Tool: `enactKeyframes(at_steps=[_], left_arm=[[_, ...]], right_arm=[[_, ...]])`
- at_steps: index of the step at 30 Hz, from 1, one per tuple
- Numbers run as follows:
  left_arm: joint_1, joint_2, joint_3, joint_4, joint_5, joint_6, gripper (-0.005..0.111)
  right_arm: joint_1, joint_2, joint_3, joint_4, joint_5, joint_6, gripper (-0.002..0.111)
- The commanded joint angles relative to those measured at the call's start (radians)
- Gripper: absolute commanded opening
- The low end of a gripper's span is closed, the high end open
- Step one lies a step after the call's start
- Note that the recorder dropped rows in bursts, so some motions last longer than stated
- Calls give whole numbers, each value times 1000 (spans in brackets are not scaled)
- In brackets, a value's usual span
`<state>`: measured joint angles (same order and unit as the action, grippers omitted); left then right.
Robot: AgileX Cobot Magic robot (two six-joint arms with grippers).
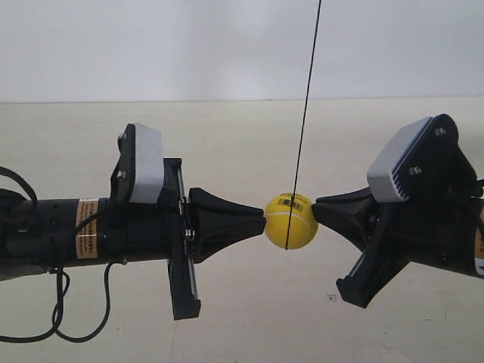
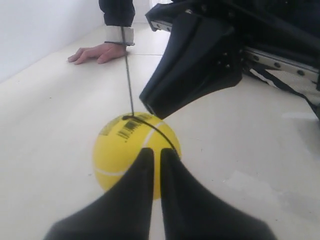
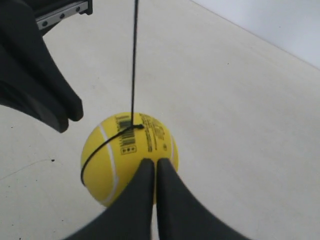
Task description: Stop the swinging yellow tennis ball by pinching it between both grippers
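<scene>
The yellow tennis ball [image 1: 290,221] hangs on a thin black string [image 1: 306,98] above the pale table. It sits pinched between two black wedge grippers. The gripper of the arm at the exterior view's left [image 1: 261,215] touches one side of it, and the gripper of the arm at the exterior view's right [image 1: 316,208] touches the other. In the left wrist view my left gripper [image 2: 156,152] is shut, tips against the ball [image 2: 120,150], with the opposite gripper [image 2: 150,107] beyond. In the right wrist view my right gripper [image 3: 153,162] is shut against the ball [image 3: 127,150].
A person's hand [image 2: 97,52] in a dark sleeve rests flat on the table [image 2: 45,100] beyond the ball. Black cables [image 1: 60,302] hang under the arm at the exterior view's left. A white wall [image 1: 227,45] stands behind the table.
</scene>
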<state>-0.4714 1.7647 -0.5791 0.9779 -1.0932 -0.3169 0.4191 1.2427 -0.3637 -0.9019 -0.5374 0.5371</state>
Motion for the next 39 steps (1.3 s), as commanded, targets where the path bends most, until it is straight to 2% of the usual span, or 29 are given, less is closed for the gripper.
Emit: enactKeyframes(at_steps=[1, 6, 12, 23, 28, 32, 39], left_arm=[[-6, 4, -3, -33, 31, 6, 5], [-6, 25, -16, -36, 39, -22, 5], [-6, 56, -56, 58, 39, -70, 5], [-6, 56, -56, 56, 31, -70, 5], [-1, 54, -56, 53, 33, -70, 5], [18, 9, -56, 52, 84, -80, 5], [21, -129, -43, 52, 183, -215, 5]], right_arm=[[0, -8, 2, 6, 2, 0, 0], [0, -8, 2, 6, 2, 4, 0], [0, -8, 2, 6, 6, 4, 0], [0, -8, 2, 6, 6, 1, 0], [0, -35, 2, 94, 58, -60, 0], [0, -94, 2, 190, 127, -105, 0], [0, -174, 2, 190, 161, -91, 0]])
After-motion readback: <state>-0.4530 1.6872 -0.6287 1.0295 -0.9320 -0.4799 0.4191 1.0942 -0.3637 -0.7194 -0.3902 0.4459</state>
